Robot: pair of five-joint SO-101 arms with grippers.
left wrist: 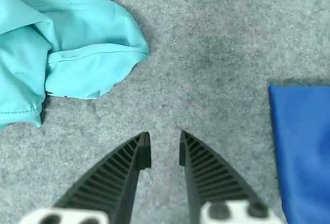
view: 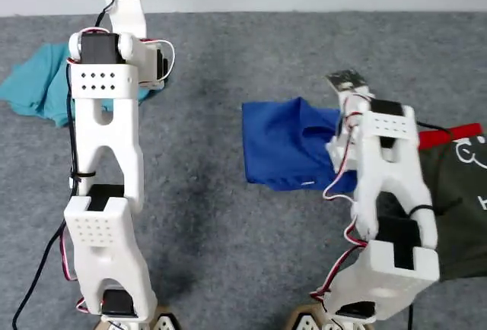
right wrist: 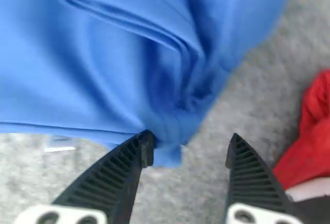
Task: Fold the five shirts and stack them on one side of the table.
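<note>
High view overhead, wrist views close, facing down (sharing blue shirt [view: 281, 144])

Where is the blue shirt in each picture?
High view: the blue shirt lies mid-table, between the teal shirt and the red shirt.
Left wrist view: a straight-edged piece of it, across bare grey from the teal shirt.
Right wrist view: bunched folds just beyond the open right gripper.
Shared landmark: the grey table cover under it.
</note>
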